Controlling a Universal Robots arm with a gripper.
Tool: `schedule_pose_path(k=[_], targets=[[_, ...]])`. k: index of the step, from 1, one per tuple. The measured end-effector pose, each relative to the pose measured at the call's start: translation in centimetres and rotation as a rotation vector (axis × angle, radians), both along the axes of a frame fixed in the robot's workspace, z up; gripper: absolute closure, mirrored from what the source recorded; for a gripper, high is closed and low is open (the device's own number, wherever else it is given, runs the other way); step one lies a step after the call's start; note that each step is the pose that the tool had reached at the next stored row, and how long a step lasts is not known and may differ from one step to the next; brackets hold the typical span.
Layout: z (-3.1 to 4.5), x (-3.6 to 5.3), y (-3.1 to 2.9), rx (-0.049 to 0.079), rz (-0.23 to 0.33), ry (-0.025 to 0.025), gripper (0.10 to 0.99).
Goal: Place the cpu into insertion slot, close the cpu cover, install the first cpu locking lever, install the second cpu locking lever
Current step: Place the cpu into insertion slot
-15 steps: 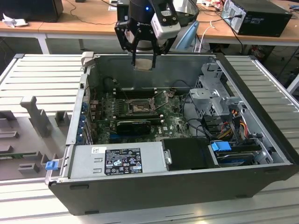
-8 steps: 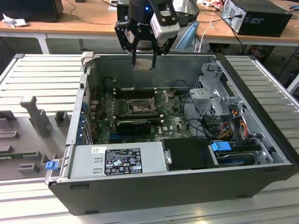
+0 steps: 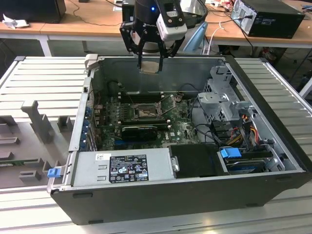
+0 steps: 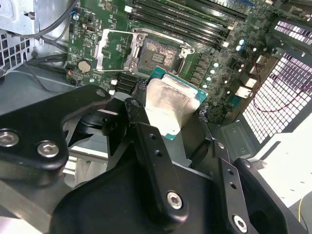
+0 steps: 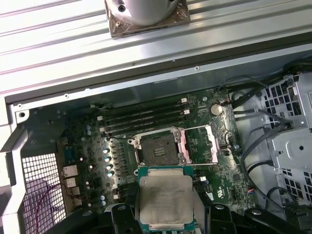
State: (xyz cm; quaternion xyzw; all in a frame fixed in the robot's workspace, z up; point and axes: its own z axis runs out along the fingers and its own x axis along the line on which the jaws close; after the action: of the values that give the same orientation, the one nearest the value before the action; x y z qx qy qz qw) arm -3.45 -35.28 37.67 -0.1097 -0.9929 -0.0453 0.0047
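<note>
My gripper (image 3: pixel 149 65) hangs above the back of the open computer case, shut on the cpu (image 3: pixel 149 67), a flat pale square chip held by its edges. In both wrist views the cpu (image 5: pixel 165 197) (image 4: pixel 170 105) sits between the black fingers (image 5: pixel 119 214), well above the motherboard. Below it the insertion slot (image 5: pixel 158 147) (image 4: pixel 157 53) (image 3: pixel 145 111) lies bare, a square black socket with a dark centre. The cpu cover (image 5: pixel 200 145) (image 4: pixel 114 51) is swung open to one side of the socket.
The grey case wall (image 3: pixel 161 195) surrounds the motherboard. A power supply (image 3: pixel 124 168) fills the front, a drive cage (image 3: pixel 222 105) with cables stands at the exterior view's right. Memory slots (image 5: pixel 146 119) run beside the socket; a black card (image 3: pixel 139 130) lies in front of it.
</note>
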Motion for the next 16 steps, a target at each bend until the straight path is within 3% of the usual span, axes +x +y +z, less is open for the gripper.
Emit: schedule_pose_path(k=[16], targets=[[0.0,0.0,0.0,0.0,-0.025,0.0,0.557]])
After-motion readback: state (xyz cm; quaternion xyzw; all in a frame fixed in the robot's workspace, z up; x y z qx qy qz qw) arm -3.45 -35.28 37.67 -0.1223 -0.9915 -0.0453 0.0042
